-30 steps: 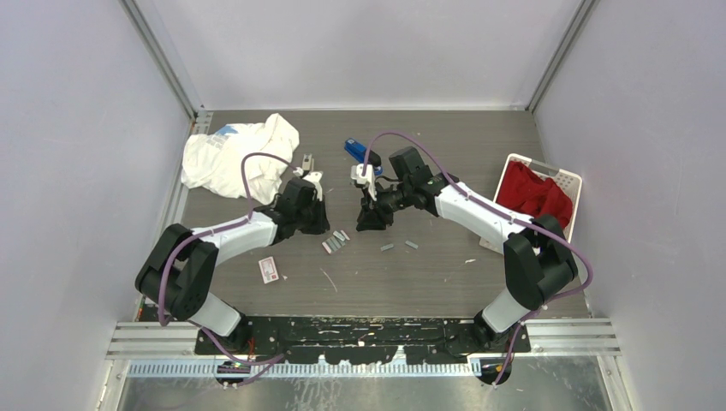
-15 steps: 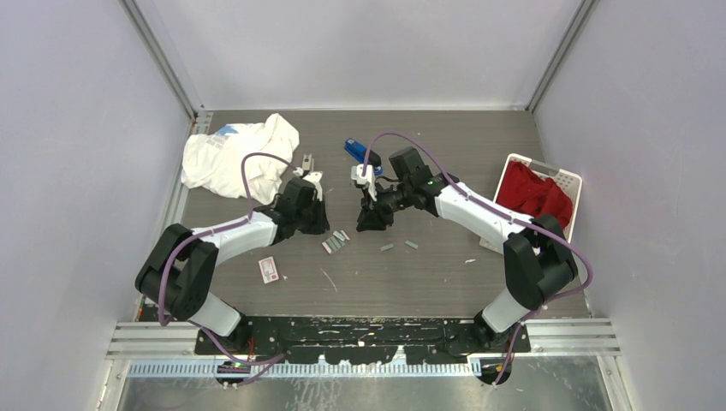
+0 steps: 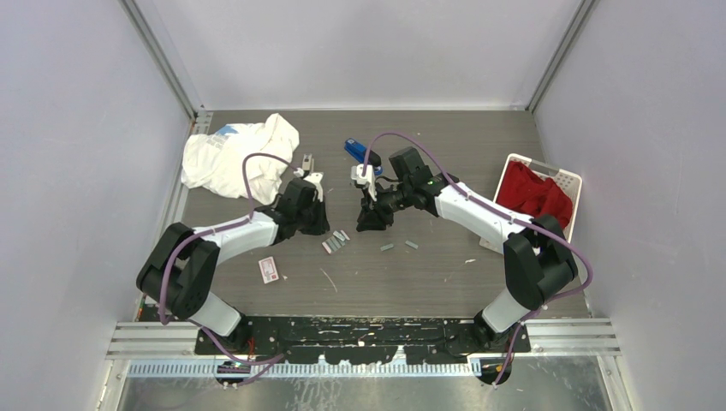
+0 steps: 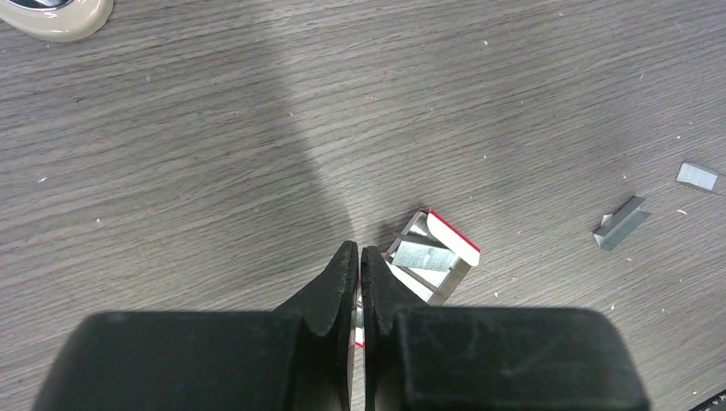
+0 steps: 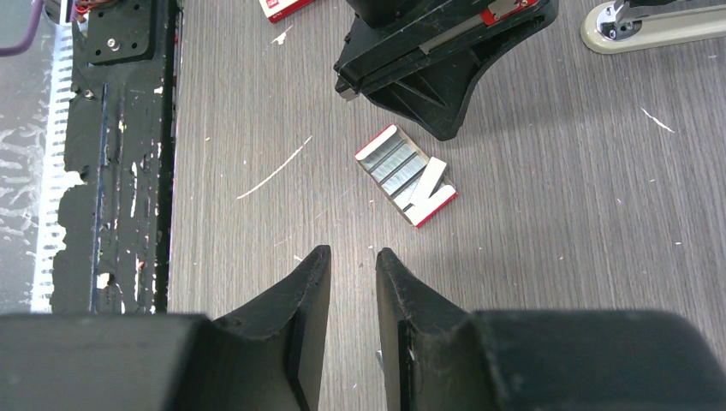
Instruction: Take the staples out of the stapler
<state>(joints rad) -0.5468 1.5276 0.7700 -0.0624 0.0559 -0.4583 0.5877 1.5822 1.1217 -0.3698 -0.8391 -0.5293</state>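
The left jaws are hanging low over the bench [image 3: 428,282], pressed fully together and gripping nothing. In the left wrist view an open red-edged tray [image 4: 454,241] is lying just beside their tips at 2 o'clock, and the staples [image 4: 424,257] are sitting inside it as grey strips. Whether the tips are touching the tray cannot be told. A loose strip [image 4: 622,224] is lying farther out at 3 o'clock, and a far strip [image 4: 698,175] is lying beyond it, both flat on the bench and well apart from these jaws. A beige stapler [image 4: 51,13] is showing at 10 o'clock, at the frame's corner.

The right jaws are standing narrowly apart, with bare bench showing through the gap and nothing held. In the right wrist view the tray is lying at 1 o'clock from their tips, near but not touching. From above, the two single strips are lying at 4 to 5 o'clock of the right jaws, and the tray is lying between the two arms' jaws.
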